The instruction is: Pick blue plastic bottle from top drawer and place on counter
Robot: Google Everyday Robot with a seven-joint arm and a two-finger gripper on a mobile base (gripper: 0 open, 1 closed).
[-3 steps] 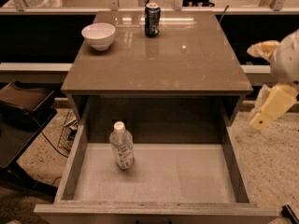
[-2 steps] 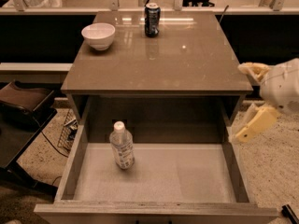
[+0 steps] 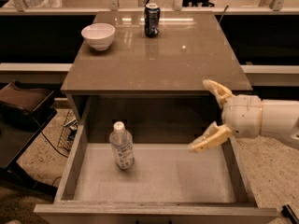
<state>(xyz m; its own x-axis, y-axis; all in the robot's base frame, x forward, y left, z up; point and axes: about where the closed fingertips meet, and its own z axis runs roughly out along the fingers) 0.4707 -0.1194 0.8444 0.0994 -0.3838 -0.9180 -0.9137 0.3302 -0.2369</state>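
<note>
Clear plastic with a white cap, the bottle [image 3: 121, 146] stands in the left part of the open drawer [image 3: 187, 174], apart from its walls and perhaps leaning a little. The gripper [image 3: 201, 116] hangs over the drawer's right wall, fingers spread wide and holding nothing. The reach should go left and low, keeping under the counter [image 3: 177, 59] lip, and straddle the bottle at mid-body. The drawer floor between them gives free passage. The bowl [image 3: 98, 35] and can [image 3: 152, 20] sit far back, so the near counter has room.
</note>
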